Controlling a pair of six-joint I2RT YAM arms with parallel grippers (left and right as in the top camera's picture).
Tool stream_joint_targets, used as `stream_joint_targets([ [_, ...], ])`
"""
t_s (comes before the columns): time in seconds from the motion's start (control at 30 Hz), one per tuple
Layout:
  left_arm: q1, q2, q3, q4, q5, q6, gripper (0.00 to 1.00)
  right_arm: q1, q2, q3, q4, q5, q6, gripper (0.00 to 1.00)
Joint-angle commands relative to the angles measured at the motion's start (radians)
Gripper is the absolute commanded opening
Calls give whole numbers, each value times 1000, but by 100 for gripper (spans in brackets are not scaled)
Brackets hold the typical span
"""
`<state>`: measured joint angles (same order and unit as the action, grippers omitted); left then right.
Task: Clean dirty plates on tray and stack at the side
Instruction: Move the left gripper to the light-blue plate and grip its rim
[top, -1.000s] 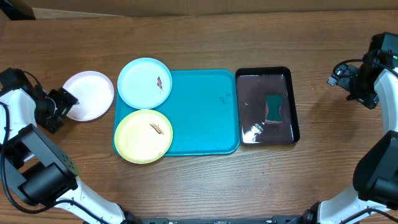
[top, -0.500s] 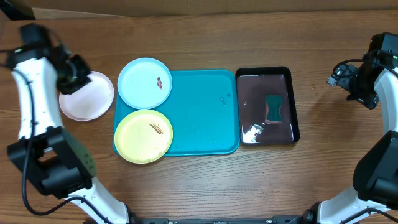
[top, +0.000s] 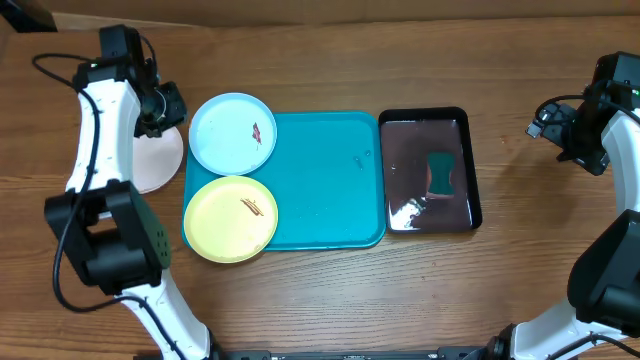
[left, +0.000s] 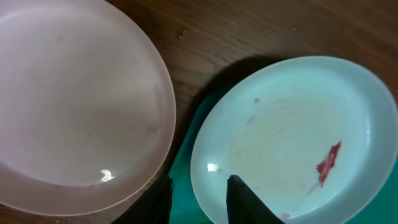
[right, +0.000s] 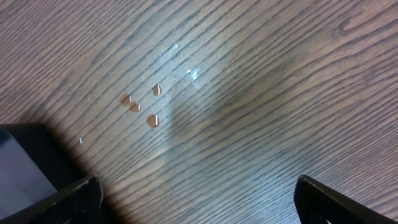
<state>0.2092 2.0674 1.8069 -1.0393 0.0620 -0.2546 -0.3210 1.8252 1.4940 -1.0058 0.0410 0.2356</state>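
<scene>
The turquoise tray carries a light blue plate with a red smear at its far left corner. A yellow-green plate with a brown smear lies at its near left corner. The white plate lies on the wood left of the tray, partly under my left arm. My left gripper hovers between the white plate and the light blue plate. Its jaws stand slightly apart with nothing between them. My right gripper is wide open over bare wood at the far right.
A black glossy tray holding water and a green sponge sits right of the turquoise tray. A few water drops lie on the wood under the right gripper, near the black tray's corner.
My left arm swung from the white plate's left side up and to the right, ending at the light blue plate's left edge. Its jaws are narrower than a second ago. The right arm stayed still.
</scene>
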Motion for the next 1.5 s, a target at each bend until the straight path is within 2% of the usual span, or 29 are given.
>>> stream_joint_targets([
  [0.0,-3,73,-5,-12,21,8,31,-2,-5,9,5,3,4,100],
  [0.37,-15,132,-5,-59,62,8,21,-2,-5,9,5,3,4,100],
  [0.7,-73,132,-5,-42,-45,8,24,-2,-5,9,5,3,4,100],
  [0.93,-73,132,-5,-30,-100,8,31,-2,-5,9,5,3,4,100],
  [1.47,-72,137,-7,-34,-122,8,30,-2,-5,9,5,3,4,100],
])
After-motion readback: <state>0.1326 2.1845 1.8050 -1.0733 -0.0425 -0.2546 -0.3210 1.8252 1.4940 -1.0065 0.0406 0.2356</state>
